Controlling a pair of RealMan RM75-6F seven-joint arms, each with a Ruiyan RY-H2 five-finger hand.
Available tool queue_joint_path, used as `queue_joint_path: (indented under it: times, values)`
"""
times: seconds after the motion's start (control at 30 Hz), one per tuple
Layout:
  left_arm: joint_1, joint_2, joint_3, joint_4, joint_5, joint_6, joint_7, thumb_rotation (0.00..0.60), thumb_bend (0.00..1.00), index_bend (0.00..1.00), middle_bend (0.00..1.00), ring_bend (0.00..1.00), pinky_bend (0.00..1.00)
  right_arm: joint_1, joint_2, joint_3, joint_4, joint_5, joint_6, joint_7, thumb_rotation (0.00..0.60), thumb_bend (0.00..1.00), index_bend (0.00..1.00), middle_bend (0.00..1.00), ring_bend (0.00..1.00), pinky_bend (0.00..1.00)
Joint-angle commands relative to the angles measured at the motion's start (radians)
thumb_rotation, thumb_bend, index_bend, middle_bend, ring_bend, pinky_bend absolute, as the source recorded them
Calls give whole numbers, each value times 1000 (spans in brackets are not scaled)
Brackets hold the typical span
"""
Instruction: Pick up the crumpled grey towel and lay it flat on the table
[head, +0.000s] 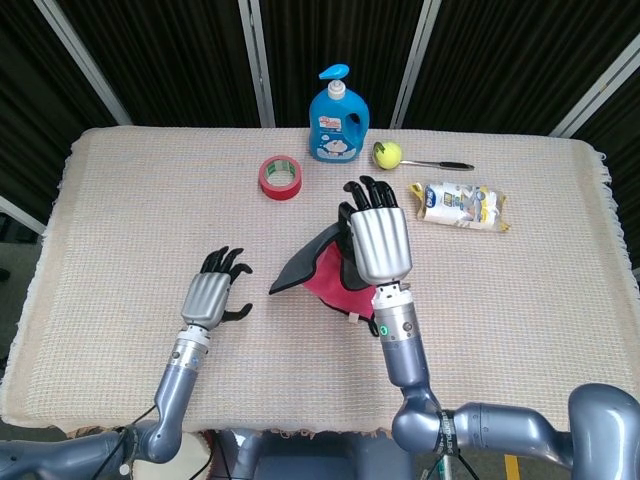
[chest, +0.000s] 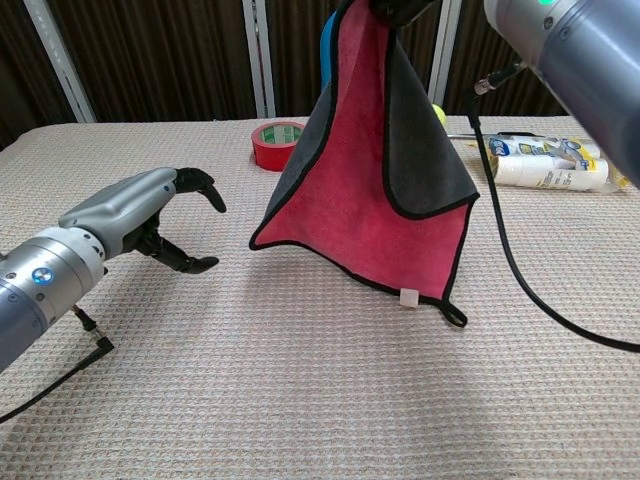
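The right hand (head: 378, 242) has its fingers pinched on the top of the towel (chest: 375, 190), at the upper centre of the chest view, though the grip itself runs off the top edge of that frame so I cannot see just how the fingers lie. From there the towel hangs down like a tent, red side facing out, grey side folded over on the right, black trim all round. Its lower edge seems to hang clear of the table (head: 120, 200) near the middle of the frame, with a small tag and loop at its lower right corner. So the pick-up looks done: the towel is no longer a crumpled heap but lifted and partly opened out. The laying flat is not done; it is still held upright and folded on itself. The left hand (chest: 150, 215), at the left of the chest view, holds nothing, fingers curved and apart, thumb out below them, just off the table and near the towel's lower left corner but apart from it. My guess is it means to take that corner so the two hands can spread the towel. At the top of the head view sit a tape roll (head: 281, 176), a blue bottle (head: 337, 118) and a packet (head: 459, 205), well apart from the towel.
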Motion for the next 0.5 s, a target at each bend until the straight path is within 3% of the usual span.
queue_joint_path:
  times: [0.03, 0.27, 0.5]
  values:
    - [-16, -37, -10, 30, 19, 12, -31, 600, 206, 267, 91, 0, 76, 0, 8, -3, -9, 1, 5, 1, 600, 689, 695, 332, 214, 241]
    - [-38, -102, -20, 91, 37, 24, -80, 600, 173, 184, 90, 0, 76, -3, 25, -9, -35, 13, 18, 5, 600, 689, 697, 333, 214, 241]
    - [-58, -151, -22, 140, 69, 43, -111, 600, 169, 201, 92, 0, 76, -3, 37, -14, -43, 22, 25, 14, 600, 690, 699, 334, 214, 241]
